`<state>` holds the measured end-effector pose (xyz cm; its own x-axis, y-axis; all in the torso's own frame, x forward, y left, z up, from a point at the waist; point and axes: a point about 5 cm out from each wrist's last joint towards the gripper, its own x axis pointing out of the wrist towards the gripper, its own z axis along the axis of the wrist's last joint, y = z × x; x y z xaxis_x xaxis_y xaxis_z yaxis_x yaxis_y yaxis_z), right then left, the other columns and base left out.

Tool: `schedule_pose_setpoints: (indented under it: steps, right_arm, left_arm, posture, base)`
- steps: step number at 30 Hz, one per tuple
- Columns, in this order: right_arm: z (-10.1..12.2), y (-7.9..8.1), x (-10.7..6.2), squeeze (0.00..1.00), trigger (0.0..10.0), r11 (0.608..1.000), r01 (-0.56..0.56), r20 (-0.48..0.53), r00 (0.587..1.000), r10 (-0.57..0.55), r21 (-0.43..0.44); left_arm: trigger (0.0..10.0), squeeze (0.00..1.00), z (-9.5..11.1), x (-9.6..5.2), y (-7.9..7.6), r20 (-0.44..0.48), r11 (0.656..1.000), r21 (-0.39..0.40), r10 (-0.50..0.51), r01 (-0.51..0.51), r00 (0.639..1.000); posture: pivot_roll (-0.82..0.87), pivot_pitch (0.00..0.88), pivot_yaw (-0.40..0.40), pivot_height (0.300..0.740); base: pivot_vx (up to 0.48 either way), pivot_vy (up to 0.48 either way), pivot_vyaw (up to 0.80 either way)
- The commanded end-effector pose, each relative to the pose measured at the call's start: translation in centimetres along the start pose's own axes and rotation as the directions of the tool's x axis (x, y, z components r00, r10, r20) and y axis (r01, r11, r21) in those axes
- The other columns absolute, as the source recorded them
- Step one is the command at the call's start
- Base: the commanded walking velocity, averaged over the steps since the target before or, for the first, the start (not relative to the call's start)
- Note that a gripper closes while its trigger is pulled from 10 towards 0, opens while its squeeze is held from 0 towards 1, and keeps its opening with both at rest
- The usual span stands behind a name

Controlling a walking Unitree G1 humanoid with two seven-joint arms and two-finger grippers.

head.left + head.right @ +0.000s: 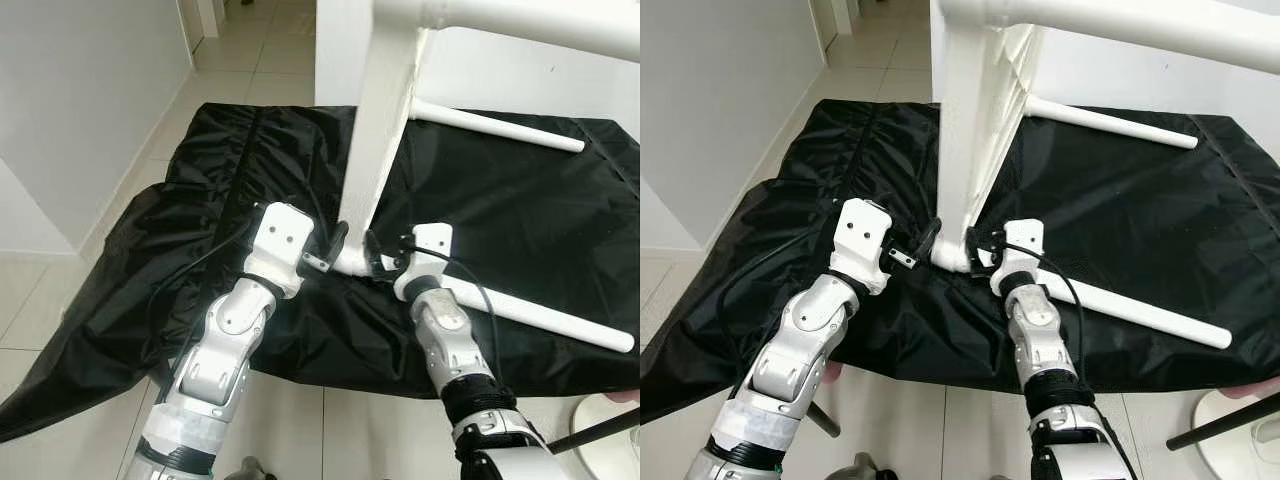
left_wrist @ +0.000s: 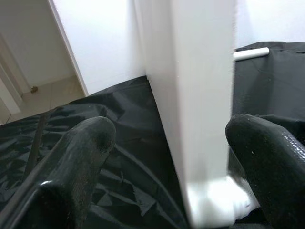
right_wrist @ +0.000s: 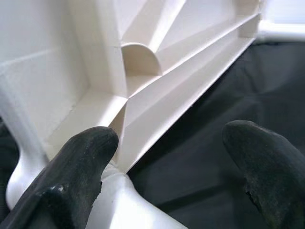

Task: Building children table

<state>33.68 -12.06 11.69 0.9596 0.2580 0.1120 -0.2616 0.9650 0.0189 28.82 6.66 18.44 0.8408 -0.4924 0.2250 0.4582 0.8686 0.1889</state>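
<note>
My left gripper [image 1: 338,240] is spread wide, one black finger [image 2: 78,162] on each side of the white tabletop [image 1: 378,130], which stands tilted on its edge on the black sheet [image 1: 200,200] covering a table. Whether either finger presses the panel I cannot tell. My right gripper [image 1: 378,252] meets the same lower corner from the other side, its fingers [image 3: 76,171] also spread apart around the corner.

A white leg [image 1: 540,320] runs from that corner along the sheet toward my right; a second leg [image 1: 500,128] lies further back.

My right wrist view shows the ribbed underside of the tabletop [image 3: 157,76], with a rounded socket at the corner. My left wrist view shows its smooth edge [image 2: 200,95] between the fingers, with a white wall behind.
</note>
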Motion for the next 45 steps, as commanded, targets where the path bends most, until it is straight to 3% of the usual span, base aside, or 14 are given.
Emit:
schedule_pose_setpoints:
  steps: [1, 7, 12, 16, 18, 19, 21, 27, 36, 40, 42, 45]
  right_arm:
    - [-0.3, 1.4, 0.0, 0.00, 10.0, 0.998, -0.068, -0.011, 0.998, 0.068, 0.002]
    - [-0.2, 1.9, 0.0, 0.00, 10.0, 0.996, -0.087, -0.008, 0.996, 0.087, 0.009]
    - [-0.3, 1.3, -0.3, 0.00, 10.0, 0.998, -0.060, -0.005, 0.998, 0.060, 0.006]
    - [0.6, -1.0, -1.8, 0.00, 10.0, 0.997, 0.073, 0.100, 0.992, -0.075, 0.027]
    - [0.6, -1.0, -1.8, 0.00, 10.0, 0.997, 0.073, 0.100, 0.992, -0.075, 0.027]
    - [1.1, -2.0, -2.3, 0.00, 10.0, 0.988, 0.152, 0.134, 0.979, -0.153, 0.018]
    - [1.3, -2.4, -2.5, 0.00, 10.0, 0.983, 0.186, 0.146, 0.972, -0.186, 0.014]
    - [1.4, -3.4, -4.0, 0.00, 10.0, 0.962, 0.273, 0.154, 0.951, -0.269, -0.007]
    - [1.4, -3.4, -5.9, 0.00, 10.0, 0.956, 0.291, 0.152, 0.947, -0.284, -0.026]
    - [1.5, -3.5, -6.0, 0.00, 10.0, 0.954, 0.299, 0.154, 0.944, -0.292, -0.026]
    - [2.0, -3.7, -6.3, 0.00, 10.0, 0.946, 0.322, 0.165, 0.936, -0.312, -0.039]
    - [2.0, -3.7, -6.3, 0.00, 10.0, 0.946, 0.322, 0.165, 0.936, -0.312, -0.039]
  left_arm:
    - [10.0, 0.00, 0.3, -0.1, 0.2, 0.013, 1.000, 0.008, 0.015, -0.016, 1.000]
    - [10.0, 0.00, 0.6, -0.3, -0.5, 0.029, 0.998, -0.039, -0.053, 0.054, 0.998]
    - [10.0, 0.00, 0.6, -0.4, -0.8, 0.018, 0.995, -0.060, -0.078, 0.079, 0.997]
    - [10.0, 0.00, 0.0, -0.5, -1.5, -0.027, 0.978, -0.143, -0.157, 0.152, 0.987]
    - [10.0, 0.00, 0.0, -0.5, -1.5, -0.027, 0.978, -0.143, -0.157, 0.152, 0.987]
    - [10.0, 0.00, 0.0, -0.5, -1.6, -0.033, 0.970, -0.173, -0.179, 0.171, 0.983]
    - [10.0, 0.00, 0.0, -0.4, -1.7, -0.032, 0.967, -0.184, -0.186, 0.177, 0.982]
    - [10.0, 0.00, 0.2, 0.6, -1.6, -0.051, 0.956, -0.227, -0.205, 0.188, 0.978]
    - [10.0, 0.00, -0.3, 2.5, -1.0, -0.131, 0.950, -0.264, -0.205, 0.165, 0.970]
    - [10.0, 0.00, -0.2, 3.0, -0.9, -0.138, 0.952, -0.260, -0.204, 0.163, 0.969]
    - [10.0, 0.00, 0.2, 4.3, -0.7, -0.141, 0.945, -0.281, -0.215, 0.169, 0.966]
    - [10.0, 0.00, 0.2, 4.3, -0.7, -0.141, 0.945, -0.281, -0.215, 0.169, 0.966]
  posture:
    - [0.04, 0.000, 0.018, 0.740]
    - [0.04, 0.000, 0.015, 0.740]
    - [0.04, 0.000, 0.012, 0.740]
    - [0.04, 0.000, 0.012, 0.740]
    - [0.04, 0.000, 0.012, 0.740]
    - [0.04, 0.000, 0.014, 0.740]
    - [0.04, 0.000, 0.014, 0.740]
    - [0.03, 0.000, 0.014, 0.740]
    - [0.00, 0.000, 0.024, 0.740]
    - [-0.01, 0.000, 0.027, 0.740]
    - [-0.03, 0.000, 0.043, 0.740]
    - [-0.03, 0.000, 0.043, 0.740]
  base:
    - [0.000, 0.000, 0.00]
    - [0.000, 0.000, 0.00]
    - [0.000, 0.000, 0.00]
    - [0.000, 0.000, 0.00]
    - [0.000, 0.000, 0.00]
    - [0.000, 0.000, 0.00]
    - [0.000, 0.000, 0.00]
    - [0.000, 0.000, 0.00]
    - [0.000, 0.000, 0.00]
    - [0.000, 0.000, 0.00]
    - [0.000, 0.000, 0.00]
    - [0.000, 0.000, 0.00]
